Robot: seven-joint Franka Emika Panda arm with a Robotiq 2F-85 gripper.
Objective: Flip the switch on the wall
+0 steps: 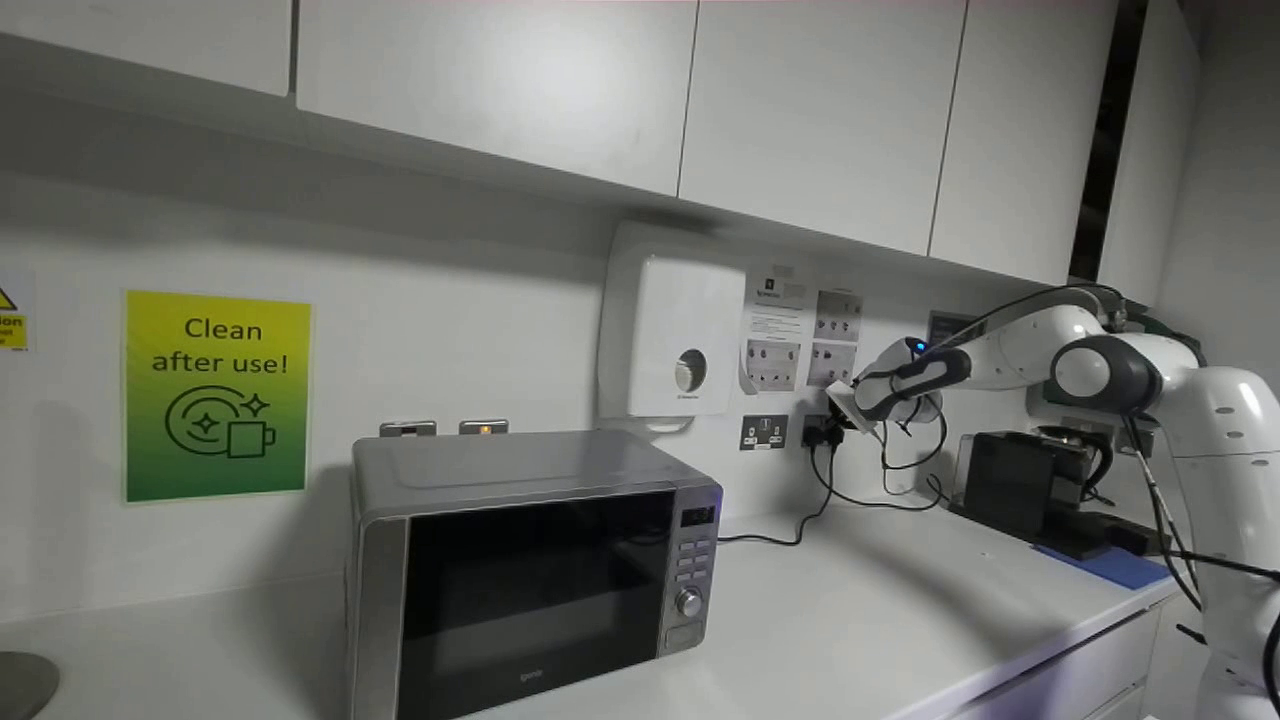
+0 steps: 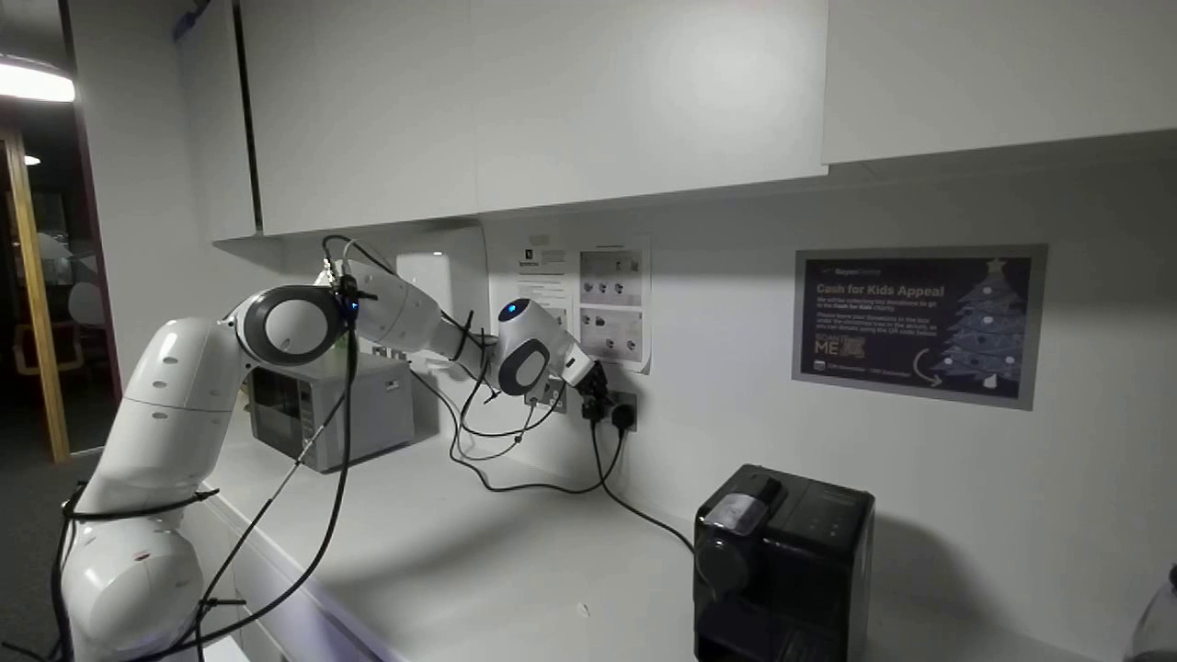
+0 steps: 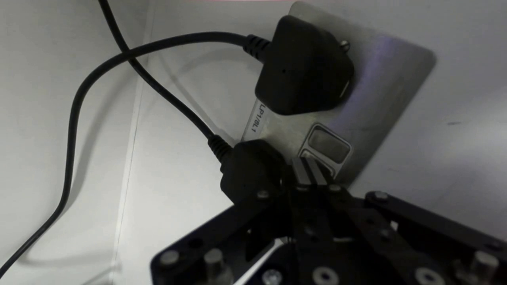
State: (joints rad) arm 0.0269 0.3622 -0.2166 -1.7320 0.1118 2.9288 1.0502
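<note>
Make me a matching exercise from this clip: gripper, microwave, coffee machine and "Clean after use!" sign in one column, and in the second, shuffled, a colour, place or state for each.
Column one
1. gripper
2. microwave
3. coffee machine
4. "Clean after use!" sign

Column two
A. silver-grey body
B. yellow shading into green
C. nearly all black
D. shut, at the switches on the socket plate

Right pairs: 1-D; 2-A; 3-C; 4-B

Grey microwave (image 1: 540, 590) and black coffee machine (image 2: 818, 519) on the white counter (image 1: 830, 620), cabinets (image 1: 820, 110) above
</note>
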